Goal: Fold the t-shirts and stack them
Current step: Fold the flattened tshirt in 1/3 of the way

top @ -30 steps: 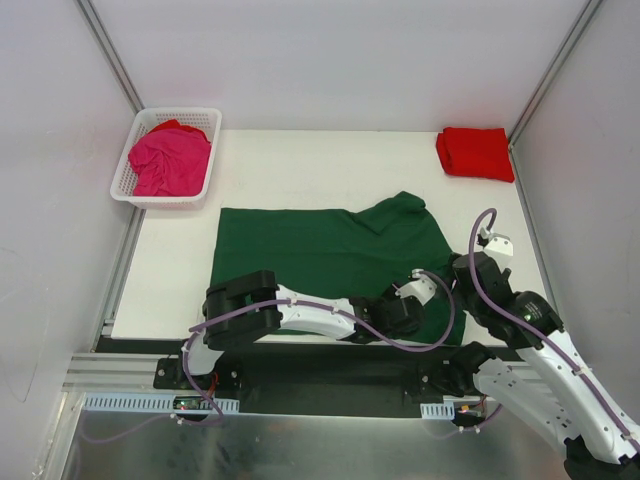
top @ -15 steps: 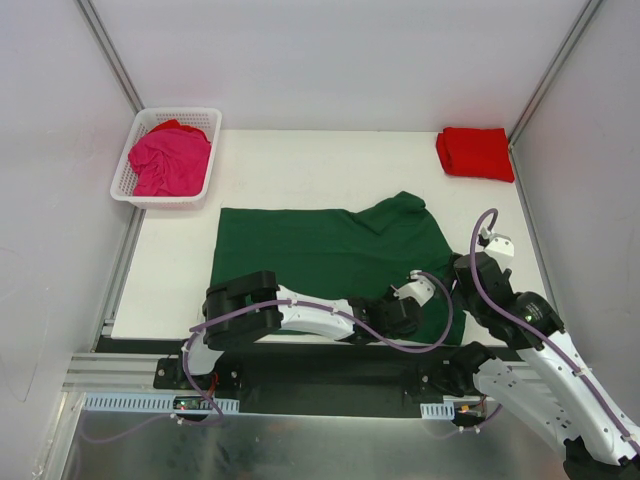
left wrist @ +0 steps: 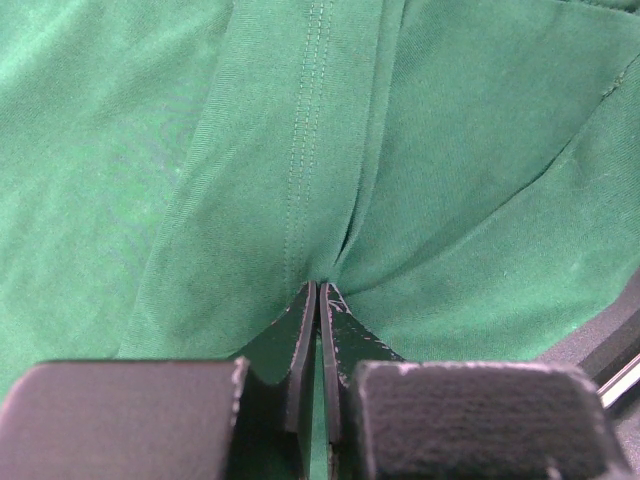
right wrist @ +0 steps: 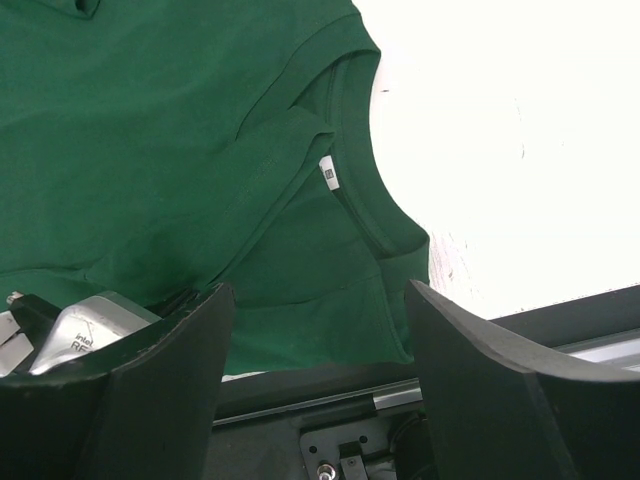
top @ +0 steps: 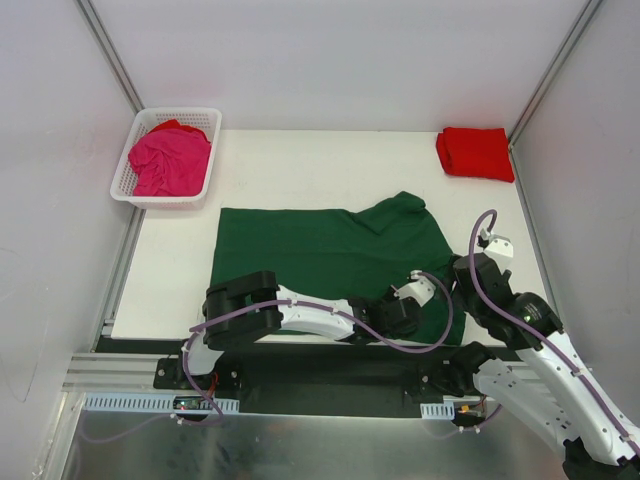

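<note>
Across the middle of the tabletop [top: 300,170] lies the dark green t-shirt [top: 320,255]; the magenta t-shirt [top: 170,160] fills the far-left basket [top: 205,118]; the folded red t-shirt [top: 475,152] sits far right. Left jaws pinch a green fold; right jaws spread above its collar.

Left arm [top: 300,312]: laid low and nearly flat, stretched rightward from its base, wrist past the midline. Left gripper [left wrist: 320,292]: jaws pressed together, with a fold of the dark green t-shirt [left wrist: 420,150] pinched between the tips. Right arm [top: 540,345]: elbow out to the right, forearm angled back toward centre, wrist raised. Right gripper [right wrist: 320,290]: jaws spread wide, holding nothing, hanging above the cloth
</note>
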You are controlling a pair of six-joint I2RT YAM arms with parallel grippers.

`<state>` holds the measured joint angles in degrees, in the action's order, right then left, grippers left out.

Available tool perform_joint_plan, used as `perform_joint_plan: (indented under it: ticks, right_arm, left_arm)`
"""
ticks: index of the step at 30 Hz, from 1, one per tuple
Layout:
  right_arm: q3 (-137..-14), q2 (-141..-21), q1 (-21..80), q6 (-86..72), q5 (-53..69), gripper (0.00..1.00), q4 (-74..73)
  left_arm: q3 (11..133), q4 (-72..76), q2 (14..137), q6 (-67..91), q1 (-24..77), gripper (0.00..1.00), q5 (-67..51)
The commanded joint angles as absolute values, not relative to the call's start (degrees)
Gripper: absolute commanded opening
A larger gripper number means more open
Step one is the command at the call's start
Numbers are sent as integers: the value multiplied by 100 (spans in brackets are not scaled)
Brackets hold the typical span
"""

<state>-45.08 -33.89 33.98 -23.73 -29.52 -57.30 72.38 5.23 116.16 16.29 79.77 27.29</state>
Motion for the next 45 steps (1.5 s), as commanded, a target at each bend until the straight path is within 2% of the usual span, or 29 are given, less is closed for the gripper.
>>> perform_joint_plan:
  ticks: [1,17,45]
  right_arm:
    - [-4465,-3340,3384,-2347,-2936,73,-5722]
    - [-4438,-3349,3366,-2338,-2892,73,-5686]
    - [-4368,-3410,3366,-2312,-2874,73,-5625]
  left_arm:
    - [7365,536,11259,1485,7928,0,2760]
    - [7453,536,10925,1213,7682,0,2830]
    - [7778,668,11391,545,6926,0,2443]
